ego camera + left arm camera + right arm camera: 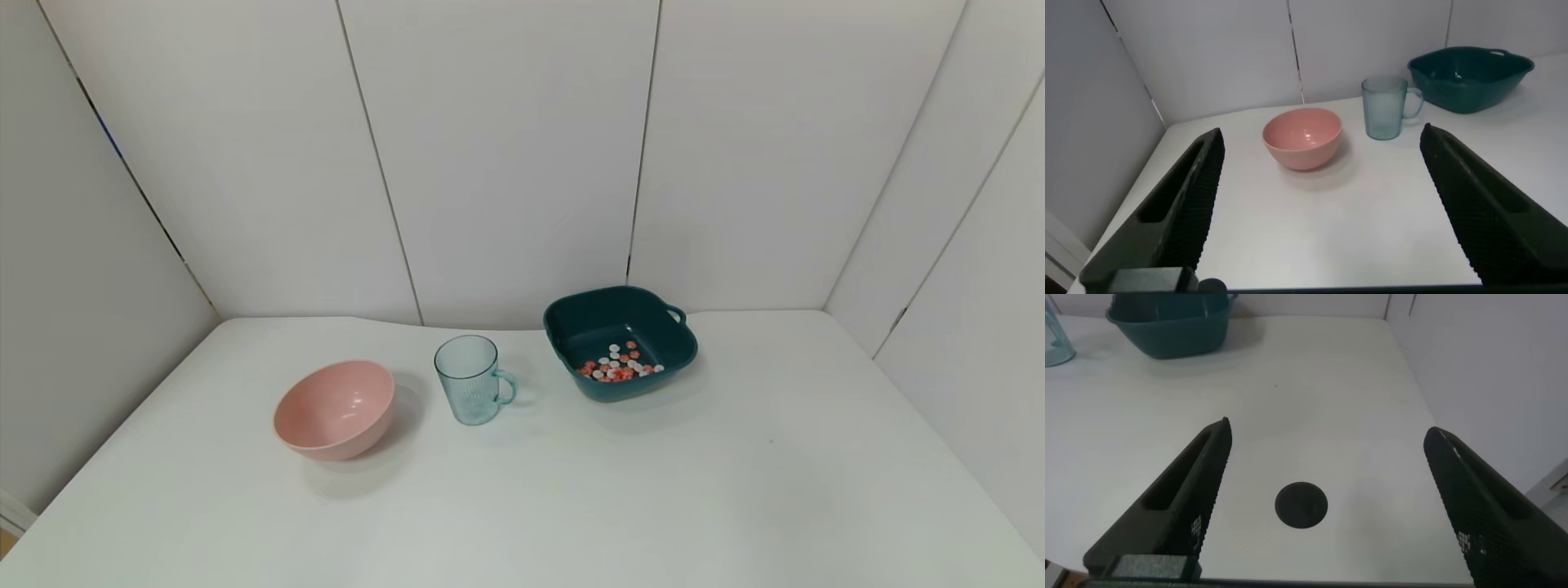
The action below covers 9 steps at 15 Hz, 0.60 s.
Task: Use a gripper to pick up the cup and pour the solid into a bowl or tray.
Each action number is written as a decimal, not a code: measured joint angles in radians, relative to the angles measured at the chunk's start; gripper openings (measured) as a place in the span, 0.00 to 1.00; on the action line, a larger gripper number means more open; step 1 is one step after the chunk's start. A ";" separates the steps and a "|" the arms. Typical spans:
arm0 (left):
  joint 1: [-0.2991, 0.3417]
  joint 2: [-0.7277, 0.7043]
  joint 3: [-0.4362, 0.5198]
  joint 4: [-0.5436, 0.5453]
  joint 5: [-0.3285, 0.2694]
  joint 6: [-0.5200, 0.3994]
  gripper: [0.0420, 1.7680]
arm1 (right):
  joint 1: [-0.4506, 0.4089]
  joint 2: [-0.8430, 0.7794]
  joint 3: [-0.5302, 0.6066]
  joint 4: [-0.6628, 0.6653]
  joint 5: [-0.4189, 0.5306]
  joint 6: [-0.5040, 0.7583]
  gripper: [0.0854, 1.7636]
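Solid lies in teal tray; cup stands upright, looks empty, at 9 o'clock of the tray, between it and pink bowl. Pour judged done. Left gripper and right gripper both released, fingers spread, holding nothing, well back from the dishes. Nothing left apparent.

Three things stand in a row toward the back of the white surface: pink bowl, cup, teal dish. Narrow gap between bowl and cup; a wider one between cup and dish, partly taken by the cup's handle. Wall panels close behind. Near half open.
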 joint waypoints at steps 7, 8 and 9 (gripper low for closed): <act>0.000 0.000 0.114 0.003 0.012 -0.007 0.97 | 0.000 0.000 0.000 0.000 0.000 0.000 0.97; 0.000 0.000 0.116 0.005 0.013 -0.009 0.97 | 0.000 0.000 0.000 0.000 0.000 0.000 0.97; 0.000 0.000 0.117 0.010 0.019 -0.010 0.97 | 0.000 0.000 0.000 0.000 0.000 0.000 0.97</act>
